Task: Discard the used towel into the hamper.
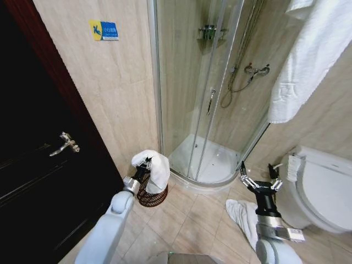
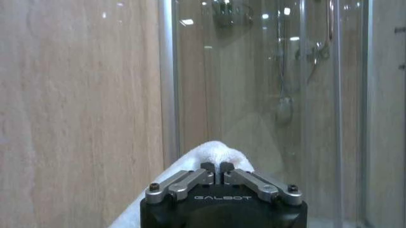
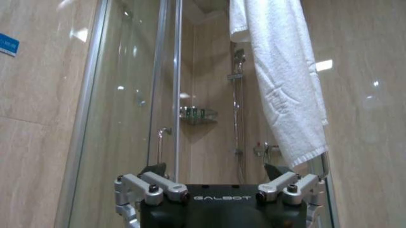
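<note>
- Head view: my left gripper [image 1: 144, 163], at centre left of the frame, is clamped on one white towel [image 1: 157, 168] just above the one hamper [image 1: 152, 196]. My right gripper [image 1: 259, 177], lower right, is spread and holds nothing. A second towel [image 1: 240, 214] lies on the floor; a third [image 1: 308, 55] hangs upper right.
- Left wrist view: my fingers [image 2: 208, 167] are pressed together on the white towel [image 2: 212, 151].
- Right wrist view: my fingers [image 3: 152, 171] stand apart before the hanging towel [image 3: 285, 85].

Hamper [image 1: 152, 196] on floor before shower [image 1: 212, 110], towel [image 1: 155, 168] above it, toilet [image 1: 322, 190] to the right
</note>
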Robot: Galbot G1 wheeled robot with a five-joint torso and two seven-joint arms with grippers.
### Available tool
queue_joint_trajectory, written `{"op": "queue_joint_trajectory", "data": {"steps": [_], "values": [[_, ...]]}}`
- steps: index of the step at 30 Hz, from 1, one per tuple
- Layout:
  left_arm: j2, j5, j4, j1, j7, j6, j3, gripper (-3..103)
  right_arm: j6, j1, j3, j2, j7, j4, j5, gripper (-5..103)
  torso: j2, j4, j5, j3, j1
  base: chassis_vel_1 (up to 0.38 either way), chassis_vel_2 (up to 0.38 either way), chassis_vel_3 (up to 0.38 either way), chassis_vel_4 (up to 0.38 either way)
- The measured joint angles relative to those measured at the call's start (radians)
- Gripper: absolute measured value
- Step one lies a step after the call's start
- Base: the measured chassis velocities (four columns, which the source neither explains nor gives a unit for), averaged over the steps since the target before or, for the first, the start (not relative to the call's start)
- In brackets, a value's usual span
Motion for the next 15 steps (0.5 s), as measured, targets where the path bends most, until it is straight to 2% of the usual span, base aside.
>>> {"op": "queue_joint_trajectory", "data": {"steps": [2, 12, 15], "values": [[-0.004, 0.03, 0.068, -0.039, -0.007, -0.027, 0.011, 3, 0.0, -0.002, 0.0, 0.002, -0.001, 0.003, -0.003, 100, 0.0, 0.0001, 0.0001, 0.0, 0.0, 0.0, 0.0, 0.0, 0.0], [-0.033, 0.103, 0.236, -0.117, -0.02, -0.076, 0.041, 3, -0.001, 0.013, 0.004, -0.002, -0.001, -0.003, -0.003, 100, 0.0, 0.0001, 0.0001, 0.0, 0.0, 0.0, 0.0, 0.0, 0.0], [-0.057, 0.173, 0.371, -0.175, -0.02, -0.137, 0.057, 3, 0.001, 0.026, 0.002, -0.002, -0.002, -0.006, -0.011, 100, 0.0, 0.0, 0.0001, 0.0, 0.0, 0.0, 0.0, 0.0, 0.0]]}}
